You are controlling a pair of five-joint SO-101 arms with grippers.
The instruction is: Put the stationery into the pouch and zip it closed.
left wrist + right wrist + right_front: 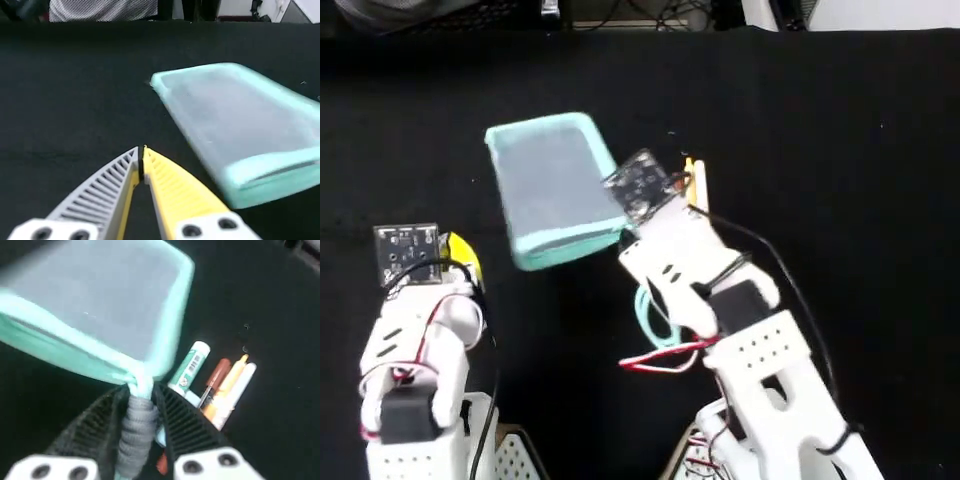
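We see a black table (860, 110); beyond its far edge run dark cables (640, 14) and, perhaps, checked cloth (102, 10).

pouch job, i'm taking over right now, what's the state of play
Left claw: shut, empty, at the left, short of the pouch.
Right claw: shut on a corner of the mint pouch.
Stationery: pens and markers lying together on the black table, beside the pouch and outside it.
Done: pouch gripped. Whether its zip is open cannot be told.
Left: load the stationery, zip closed.
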